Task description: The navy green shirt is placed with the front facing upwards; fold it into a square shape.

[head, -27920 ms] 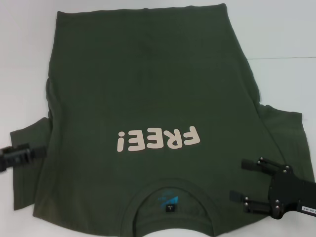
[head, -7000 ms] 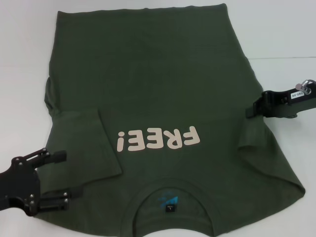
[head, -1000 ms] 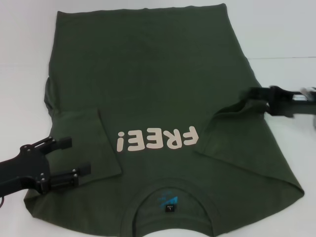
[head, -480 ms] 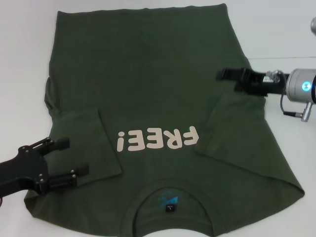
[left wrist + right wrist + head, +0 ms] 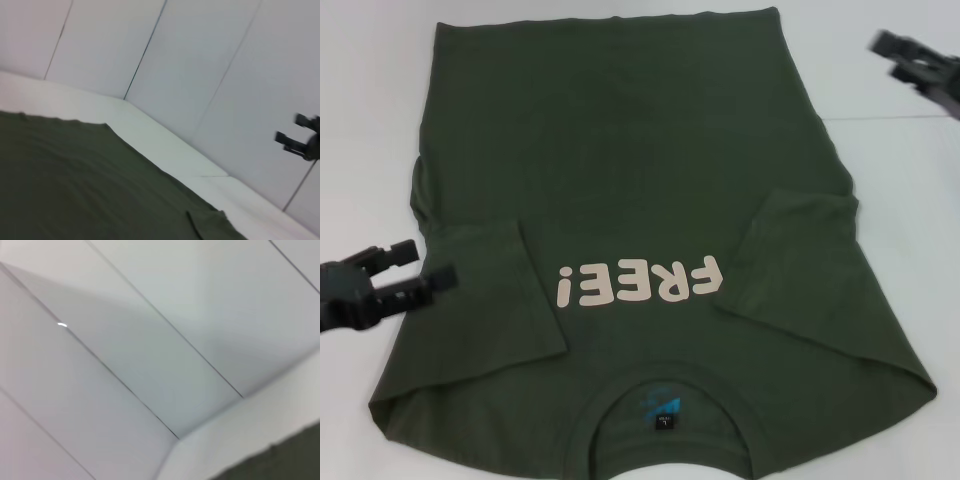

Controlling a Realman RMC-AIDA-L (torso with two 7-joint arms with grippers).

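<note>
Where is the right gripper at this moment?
In the head view the right gripper is up at the far right corner, open, over the white table and clear of the navy green shirt, well beyond its folded-in right sleeve.

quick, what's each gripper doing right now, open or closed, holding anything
Left gripper: open, empty, at the navy green shirt's left edge.
Right gripper: open, empty, raised beyond the shirt's right side.

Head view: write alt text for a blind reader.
A navy green shirt lies face up on a white table, both sleeves folded inward. The open left pincer hovers at its left edge; the open right pincer is raised far right.
</note>
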